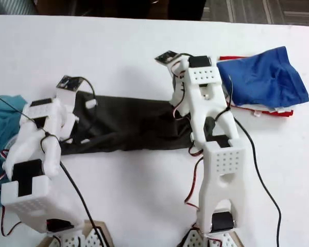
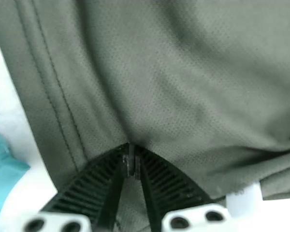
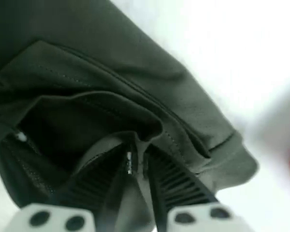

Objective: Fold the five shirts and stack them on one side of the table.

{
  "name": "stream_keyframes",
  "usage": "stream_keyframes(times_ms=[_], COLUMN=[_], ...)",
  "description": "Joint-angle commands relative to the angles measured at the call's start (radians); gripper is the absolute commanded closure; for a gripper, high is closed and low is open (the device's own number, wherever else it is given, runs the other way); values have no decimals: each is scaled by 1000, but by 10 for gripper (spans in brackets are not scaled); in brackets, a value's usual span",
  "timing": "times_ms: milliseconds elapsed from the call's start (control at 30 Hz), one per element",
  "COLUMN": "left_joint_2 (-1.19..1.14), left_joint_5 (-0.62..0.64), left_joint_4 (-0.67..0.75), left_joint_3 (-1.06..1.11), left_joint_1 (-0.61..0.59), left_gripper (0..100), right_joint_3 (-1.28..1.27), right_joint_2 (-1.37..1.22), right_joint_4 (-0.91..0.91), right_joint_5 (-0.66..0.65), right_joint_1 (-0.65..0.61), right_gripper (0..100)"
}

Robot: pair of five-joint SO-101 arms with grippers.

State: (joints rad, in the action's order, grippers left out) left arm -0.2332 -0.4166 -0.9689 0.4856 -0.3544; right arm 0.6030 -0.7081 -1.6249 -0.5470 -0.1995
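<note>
Two arms are holding the dark shirt (image 1: 129,123) lengthwise across mid-table. The left gripper (image 2: 130,162) and right gripper (image 3: 130,163) are each pinching fully closed on its fine-mesh, stitched-hem fabric. Even tension at both ends is looking key to a crease-free fold. A soft blue shirt (image 1: 260,77) is lying folded to the right.

Open table (image 1: 113,46) beyond dark shirt (image 1: 134,123); blue shirt (image 1: 262,77), teal shirt (image 1: 1,121) at ends.

No legible text, number or sign is shown. Faint marks are carried by a white tag (image 2: 242,202) on the dark shirt (image 2: 174,87), but cannot be read.
</note>
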Motion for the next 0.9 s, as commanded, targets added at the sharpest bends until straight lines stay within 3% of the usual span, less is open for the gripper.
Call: stream_keyframes(times_ms=[0,400,600,667,767,867], left_joint_2=[0,0,0,0,0,0], left_joint_5=[-2,-2,-2,-2,-2,-2], left_joint_4=[44,44,44,44,44,44], left_joint_3=[4,4,4,4,4,4], left_joint_1=[-6,-6,-6,-6,-6,-6], left_gripper=[975,975,975,975,975,975], right_joint_3=[101,207,244,256,249,181], right_joint_2=[13,5,38,62,117,188], right_joint_4=[5,-38,-58,-82,-137,-143], right_joint_5=[0,0,9,11,11,37], right_joint_1=[39,104,99,74,12,-54], right_gripper=[979,967,789,824,981,978])
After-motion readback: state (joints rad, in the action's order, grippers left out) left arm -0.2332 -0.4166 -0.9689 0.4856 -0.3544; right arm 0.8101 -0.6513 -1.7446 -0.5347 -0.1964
